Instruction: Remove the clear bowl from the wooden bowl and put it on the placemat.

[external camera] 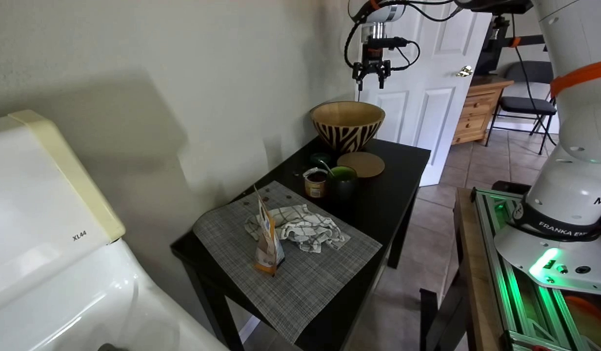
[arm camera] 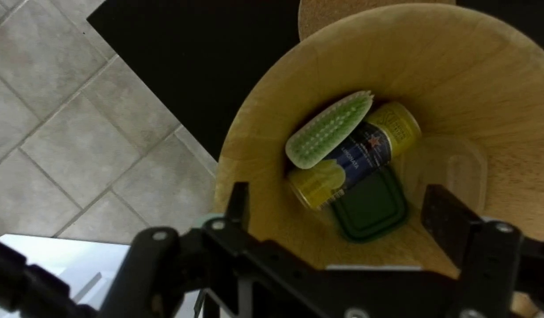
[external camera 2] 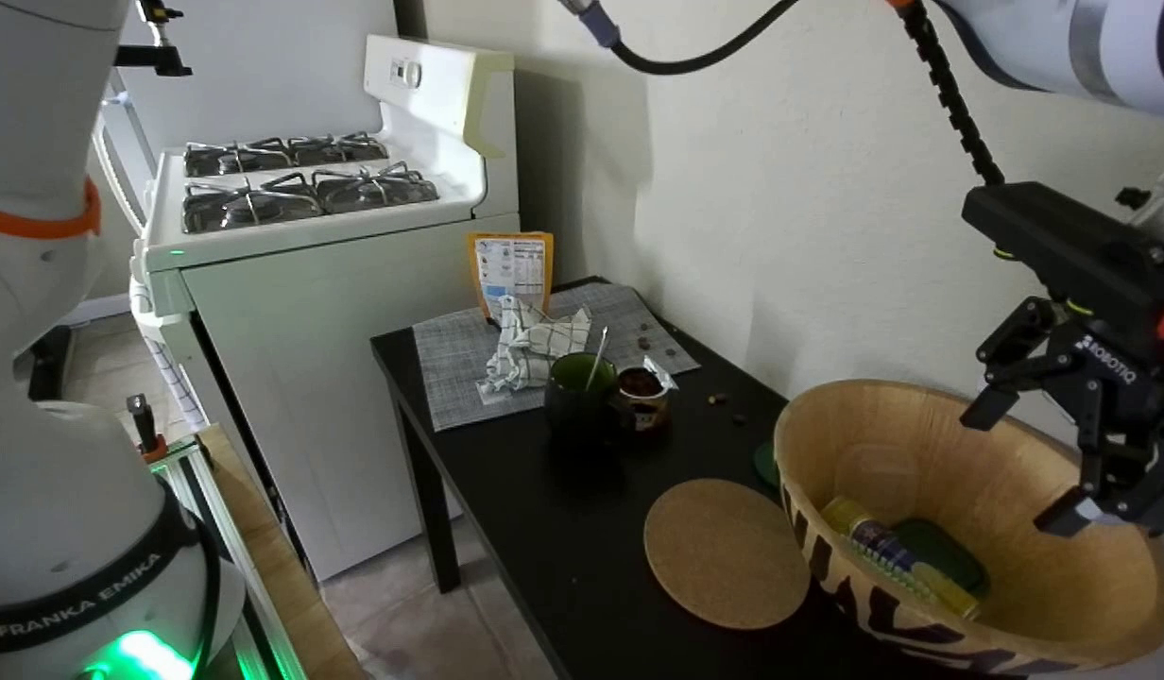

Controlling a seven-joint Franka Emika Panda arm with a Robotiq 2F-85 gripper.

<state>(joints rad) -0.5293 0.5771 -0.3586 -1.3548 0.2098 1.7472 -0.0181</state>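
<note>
Black rectangular counter (external camera: 403,161): set along a pale wall (external camera: 222,97), with a white stove (external camera 2: 355,331) beyond one end.
Large round tan wooden bowl with dark zigzag stripes (external camera: 347,139): upright at the opposite end of the counter.
Clear rounded-square bowl (arm camera: 459,172): inside the wooden bowl, to the right of the can in the wrist view; its outline is faint and its tilt cannot be told.
Black two-fingered end effector (external camera 2: 1024,467): above the wooden bowl, jaws wide apart, holding nothing.
Yellow and blue LIMONATA can (arm camera: 356,157): on its side in the wooden bowl, between a light green oblong object with pale nubs (arm camera: 329,129) and a dark green rounded-square lid (arm camera: 373,207).
Grey woven-looking rectangular placemat (external camera: 325,282): on the counter toward the stove, bearing an upright orange and white pouch (external camera 2: 511,269) and a crumpled white checked cloth (external camera: 308,231).
Flat round tan disc (external camera 2: 728,557): on the counter, just beside the wooden bowl.
Dark mug with a green inside (external camera 2: 577,416): between the disc and the placemat, a thin utensil handle (external camera 2: 598,357) leaning out.
Small open tub (external camera 2: 645,411): just beside the mug, its foil cover peeled back.
</note>
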